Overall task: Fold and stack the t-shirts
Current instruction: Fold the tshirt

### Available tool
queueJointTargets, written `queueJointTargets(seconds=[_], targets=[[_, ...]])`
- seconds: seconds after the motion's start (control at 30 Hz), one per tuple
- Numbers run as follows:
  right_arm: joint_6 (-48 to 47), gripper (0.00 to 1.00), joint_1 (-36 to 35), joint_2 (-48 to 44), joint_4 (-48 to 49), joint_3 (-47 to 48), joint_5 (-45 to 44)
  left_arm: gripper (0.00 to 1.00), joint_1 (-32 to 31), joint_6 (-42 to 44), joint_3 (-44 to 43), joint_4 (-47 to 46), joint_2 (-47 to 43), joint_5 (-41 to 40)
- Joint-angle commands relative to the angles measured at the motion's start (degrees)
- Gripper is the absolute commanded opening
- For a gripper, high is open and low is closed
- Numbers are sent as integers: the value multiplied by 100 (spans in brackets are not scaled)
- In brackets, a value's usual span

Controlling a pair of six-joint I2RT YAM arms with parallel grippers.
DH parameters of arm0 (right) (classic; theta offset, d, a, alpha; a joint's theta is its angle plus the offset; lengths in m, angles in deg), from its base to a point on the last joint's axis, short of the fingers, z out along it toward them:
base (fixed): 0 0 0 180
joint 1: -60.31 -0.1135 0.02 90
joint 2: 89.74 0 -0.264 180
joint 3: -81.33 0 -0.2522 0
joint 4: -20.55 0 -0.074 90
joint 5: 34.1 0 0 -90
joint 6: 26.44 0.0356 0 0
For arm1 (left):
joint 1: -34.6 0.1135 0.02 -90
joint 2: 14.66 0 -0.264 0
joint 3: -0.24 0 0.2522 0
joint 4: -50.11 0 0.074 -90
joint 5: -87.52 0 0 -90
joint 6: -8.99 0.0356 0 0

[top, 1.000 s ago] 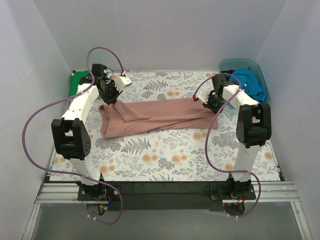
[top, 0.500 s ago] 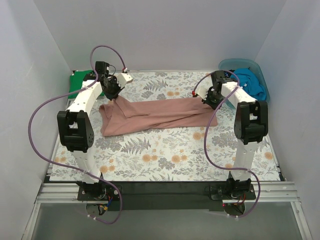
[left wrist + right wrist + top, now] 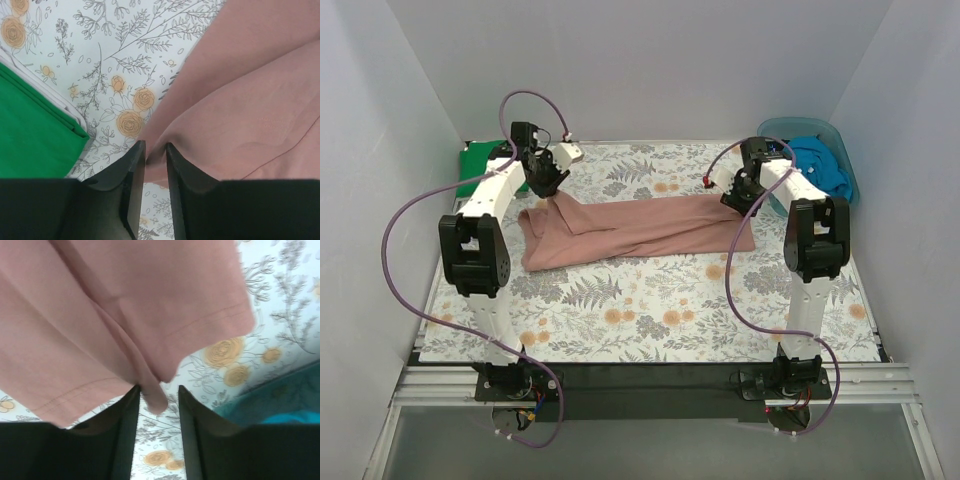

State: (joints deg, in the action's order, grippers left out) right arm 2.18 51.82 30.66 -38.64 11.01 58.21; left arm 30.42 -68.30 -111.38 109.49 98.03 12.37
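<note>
From the overhead view I see the pink t-shirt (image 3: 635, 228) stretched across the middle of the tabletop (image 3: 650, 310), its long axis running left to right through the frame, slightly higher at the right end than at the left. It is folded into a long band, with the wider, bunched end toward the left. My left tool (image 3: 548, 186) sits at the shirt's upper left corner; in the left wrist view its fingers (image 3: 132, 172) are nearly closed, with a thin pinch of pink cloth between them. My right tool (image 3: 735, 195) sits at the upper right corner of the band; in the right wrist view its fingers (image 3: 125, 412) stand a little apart, with a fold of the pink hem hanging between them, and I cannot tell whether they truly grip it. The green t-shirt (image 3: 480, 165) lies folded flat at the upper left of the overhead frame, beside the left arm. The blue t-shirt (image 3: 820, 165) is heaped in the teal tub (image 3: 790, 128) at the upper right.
</note>
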Motion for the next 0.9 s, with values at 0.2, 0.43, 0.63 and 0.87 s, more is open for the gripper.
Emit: queueJointTargets(seconds=[0.2, 0.43, 0.63, 0.87], targets=[[1258, 72, 339, -657, -589, 410, 788, 42, 1296, -1498, -129, 447, -526, 1518], [2367, 58, 673, -1167, -810, -538, 1676, 48, 1781, -1947, 1873, 431, -1810, 1943], [2807, 54, 831, -1063, -783, -952, 1887, 51, 1807, -2308, 3078, 132, -2294, 2013], [3132, 55, 1113, -755, -669, -1014, 2116, 59, 1798, -2396, 3440, -27, -2198, 1846]])
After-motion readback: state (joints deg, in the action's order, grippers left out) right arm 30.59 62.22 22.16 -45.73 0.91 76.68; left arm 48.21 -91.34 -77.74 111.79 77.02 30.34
